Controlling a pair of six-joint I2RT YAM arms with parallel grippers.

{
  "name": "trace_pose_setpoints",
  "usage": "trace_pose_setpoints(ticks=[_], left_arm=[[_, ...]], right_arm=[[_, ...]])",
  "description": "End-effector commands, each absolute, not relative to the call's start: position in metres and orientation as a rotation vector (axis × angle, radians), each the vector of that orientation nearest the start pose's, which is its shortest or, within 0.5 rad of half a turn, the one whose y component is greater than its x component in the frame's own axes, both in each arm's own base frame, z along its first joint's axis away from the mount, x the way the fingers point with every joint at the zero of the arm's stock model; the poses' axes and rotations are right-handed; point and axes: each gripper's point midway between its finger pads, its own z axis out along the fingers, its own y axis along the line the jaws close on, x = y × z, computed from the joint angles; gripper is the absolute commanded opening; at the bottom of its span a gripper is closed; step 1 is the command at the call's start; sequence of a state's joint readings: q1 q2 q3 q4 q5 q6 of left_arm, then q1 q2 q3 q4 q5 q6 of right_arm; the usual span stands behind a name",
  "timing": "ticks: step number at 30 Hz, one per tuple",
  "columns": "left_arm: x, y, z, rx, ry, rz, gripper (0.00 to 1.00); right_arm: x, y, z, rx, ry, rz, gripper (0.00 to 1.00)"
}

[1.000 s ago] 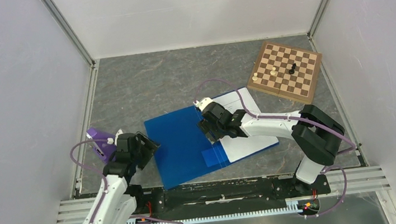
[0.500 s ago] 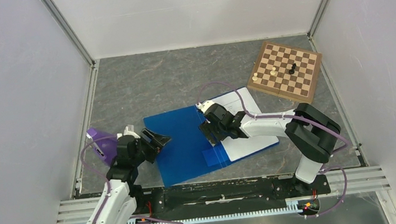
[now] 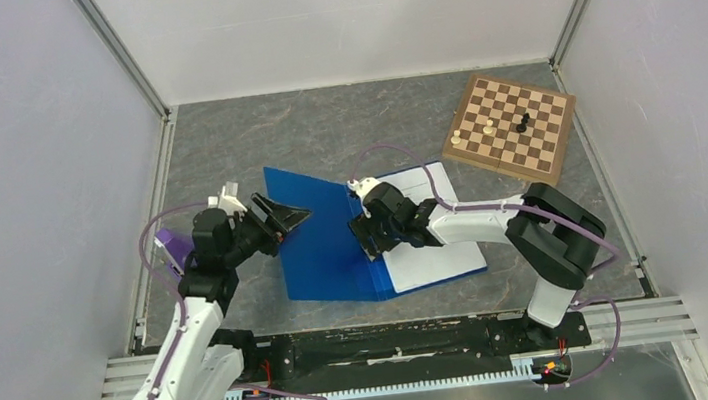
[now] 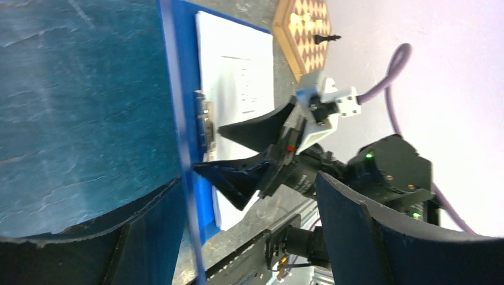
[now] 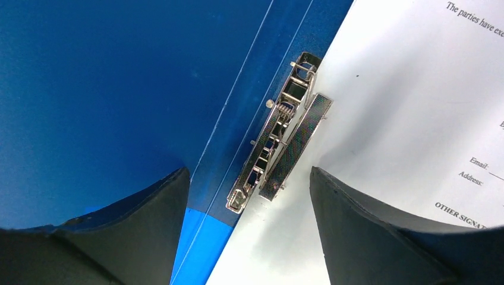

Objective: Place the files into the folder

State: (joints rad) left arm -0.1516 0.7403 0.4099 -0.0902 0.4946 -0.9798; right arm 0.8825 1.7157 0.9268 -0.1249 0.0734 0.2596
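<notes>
Folder (image 4: 83,107) fills part of the frame here, its blue cover raised, its edge running just beside one finger of the left gripper (image 4: 248,181), whose jaws are spread wide. Inside the folder the files (image 4: 235,71) lie flat beside its metal clip (image 4: 207,122). The right gripper (image 4: 206,148) hangs over that clip, fingers apart. Beyond the folder sits the chessboard (image 4: 300,27), a black piece (image 4: 327,38) on it.

Top view: the purple object (image 3: 170,249) at middle left sits partly behind the left arm (image 3: 190,329); the chess pieces (image 3: 489,128) at upper right are too small to identify. Right wrist view: the sheet (image 5: 386,119) has printed lines running off the right edge.
</notes>
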Motion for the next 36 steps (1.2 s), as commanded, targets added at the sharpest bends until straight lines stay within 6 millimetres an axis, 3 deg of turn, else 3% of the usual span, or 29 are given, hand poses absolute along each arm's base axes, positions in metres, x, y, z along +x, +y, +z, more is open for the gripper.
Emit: trace_pose_setpoints(ticks=[1,5,10,16,22,30,36], left_arm=[[0.248,-0.167,0.213,-0.374,2.005,-1.295,0.83],[0.253,-0.174,0.232,-0.318,2.002,-1.310,0.83],[0.257,-0.183,0.240,-0.285,2.013,-1.316,0.83],[0.260,-0.194,0.251,-0.240,2.028,-1.299,0.84],[0.259,-0.218,0.257,-0.165,2.059,-1.314,0.84],[0.247,-0.278,0.261,-0.030,2.099,-1.339,0.84],[0.243,-0.323,0.241,0.032,2.151,-1.381,0.84]], right_arm=[[0.238,0.347,0.024,-0.706,2.415,0.640,0.77],[0.234,0.374,0.033,-0.676,2.392,0.745,0.77],[0.233,0.395,0.040,-0.651,2.379,0.829,0.77],[0.246,0.378,0.068,-0.592,2.323,0.779,0.80],[0.268,0.329,0.107,-0.480,2.263,0.689,0.83],[0.284,0.250,0.150,-0.327,2.177,0.450,0.85],[0.282,0.179,0.180,-0.176,2.109,0.229,0.88]])
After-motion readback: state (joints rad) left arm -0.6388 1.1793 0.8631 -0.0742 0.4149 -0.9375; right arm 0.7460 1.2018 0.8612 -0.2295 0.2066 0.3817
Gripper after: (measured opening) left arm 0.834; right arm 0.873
